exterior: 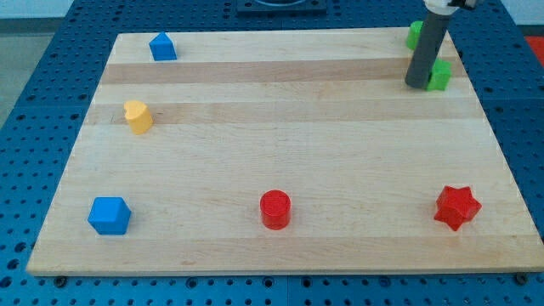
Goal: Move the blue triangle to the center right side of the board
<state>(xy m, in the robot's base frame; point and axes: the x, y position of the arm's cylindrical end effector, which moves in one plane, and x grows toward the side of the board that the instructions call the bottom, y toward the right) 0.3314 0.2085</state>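
Blue triangle [162, 47] at the view's top left — apex toward the top — my tip [417, 85] far right, touching green block [439, 76].

Worktop [280, 127]: pale wood, visible grain in lengthwise bands, smooth with a soft sheen; blue triangle [162, 47], yellow block [138, 116], red cylinder [275, 209] and red star [457, 206]: look like plastic, matt, solid colour; rod above my tip [417, 85]: dark grey, matt; surrounding base [51, 102]: blue, perforated with regular holes.
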